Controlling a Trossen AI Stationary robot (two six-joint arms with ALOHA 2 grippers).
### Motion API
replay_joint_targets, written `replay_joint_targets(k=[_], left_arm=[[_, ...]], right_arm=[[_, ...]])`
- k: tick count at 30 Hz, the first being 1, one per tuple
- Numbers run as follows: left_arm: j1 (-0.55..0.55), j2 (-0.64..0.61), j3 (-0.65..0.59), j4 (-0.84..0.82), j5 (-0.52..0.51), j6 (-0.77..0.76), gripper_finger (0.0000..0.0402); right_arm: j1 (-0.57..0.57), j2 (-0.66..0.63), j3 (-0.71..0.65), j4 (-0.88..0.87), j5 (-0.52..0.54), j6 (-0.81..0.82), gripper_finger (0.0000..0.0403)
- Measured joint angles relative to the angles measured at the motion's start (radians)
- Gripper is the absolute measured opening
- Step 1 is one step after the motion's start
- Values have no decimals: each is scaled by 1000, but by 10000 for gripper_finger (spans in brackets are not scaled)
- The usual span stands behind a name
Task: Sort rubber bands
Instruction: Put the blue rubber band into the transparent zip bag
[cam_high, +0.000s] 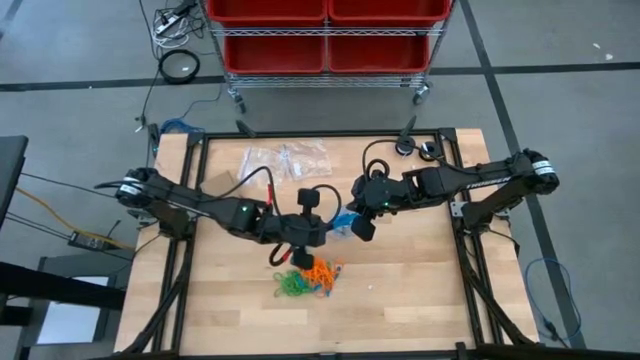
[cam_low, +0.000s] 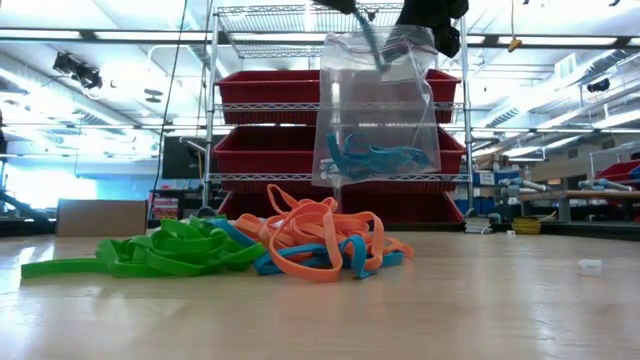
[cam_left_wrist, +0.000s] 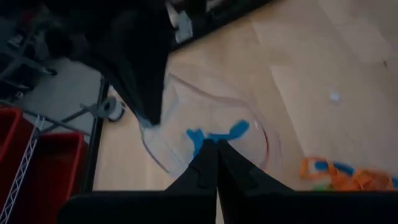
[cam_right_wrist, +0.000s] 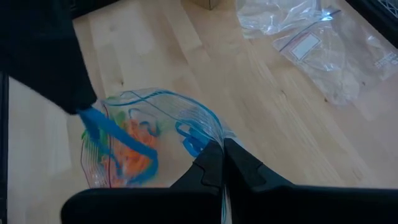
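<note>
A clear plastic bag (cam_low: 378, 110) with blue rubber bands (cam_low: 375, 157) inside hangs over the middle of the table. My right gripper (cam_right_wrist: 222, 146) is shut on its mouth. My left gripper (cam_left_wrist: 216, 144) is shut at the bag's open mouth, with a blue rubber band (cam_right_wrist: 118, 135) at its tips. In the high view the two grippers, left (cam_high: 322, 232) and right (cam_high: 358, 226), meet at the bag (cam_high: 343, 222). A tangled pile of green, orange and blue rubber bands (cam_high: 310, 278) lies on the table nearer the front edge. My left gripper pinches one end of the blue rubber band (cam_right_wrist: 92, 117) between its shut fingertips, coming from the table's left and slanting down. The band runs slanting down from the tips into the bag's mouth. My right gripper pinches the bag's rim (cam_right_wrist: 211, 138) at the open mouth between its two fingers, coming from the table's right and slanting down. The bag hangs below the fingers, clear of the table, with its mouth held agape.
Several spare clear bags (cam_high: 288, 160) lie flat near the table's far edge. A cart with red bins (cam_high: 325, 40) stands beyond that edge. A small white scrap (cam_low: 592, 266) lies on the table to the right. Bare wood shows along the near and right sides.
</note>
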Motion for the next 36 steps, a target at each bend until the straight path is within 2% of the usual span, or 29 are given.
replay_joint_targets(k=[5,11,17,22,27,31,36], left_arm=[[3,10,0,25,6,3,28],[3,11,0,51,7,-5,73],[3,11,0,50,7,-59,119],[-6,11,0,41,9,-109,137],[-38,11,-13,-13,149,-216,138],[-76,11,-84,-8,283,-291,137],[-111,11,-216,60,297,-379,137]], right_arm=[[0,0,0,1,0,-1,0],[0,0,0,2,0,-4,0],[0,0,0,1,0,-5,0],[0,0,0,1,0,-5,0],[5,0,0,-3,0,-5,0],[5,0,0,-11,-1,-5,0],[5,0,0,-10,-1,-4,0]])
